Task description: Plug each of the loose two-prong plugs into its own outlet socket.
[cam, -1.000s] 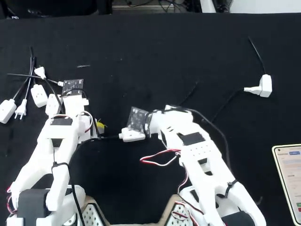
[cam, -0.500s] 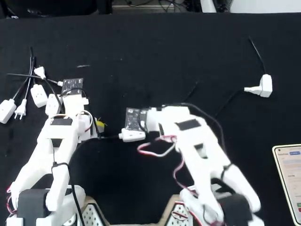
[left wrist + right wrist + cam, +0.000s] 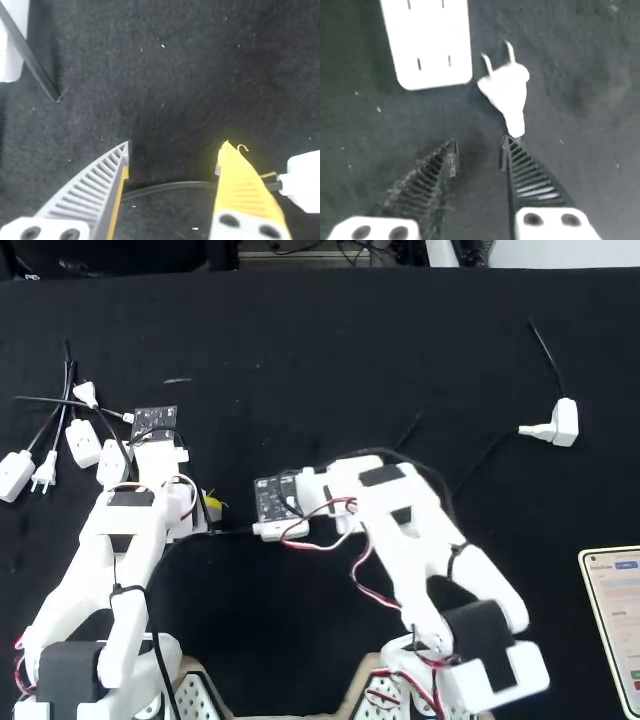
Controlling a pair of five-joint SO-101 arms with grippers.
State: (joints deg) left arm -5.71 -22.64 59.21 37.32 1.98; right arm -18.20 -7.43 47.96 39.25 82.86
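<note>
In the right wrist view my right gripper (image 3: 479, 141) stands open just above the black cloth. A loose white two-prong plug (image 3: 507, 90) lies just beyond its fingertips, prongs pointing away. Beside the plug lies a white outlet block (image 3: 430, 40) with slotted sockets. In the left wrist view my left gripper (image 3: 175, 145) is open and straddles a thin black cable (image 3: 165, 187) that runs to a white outlet block (image 3: 305, 175). In the high view that white piece (image 3: 280, 530) lies between the two arms, right under the right arm's wrist (image 3: 300, 495).
A cluster of white plugs and outlets (image 3: 80, 440) with black cables lies at the far left. Another white plug (image 3: 555, 425) on a cable lies at the right. A phone-like device (image 3: 612, 620) sits at the table's right edge.
The right arm has turned its wrist over the white piece in the middle, and its elbow has turned. The left arm has kept still.
</note>
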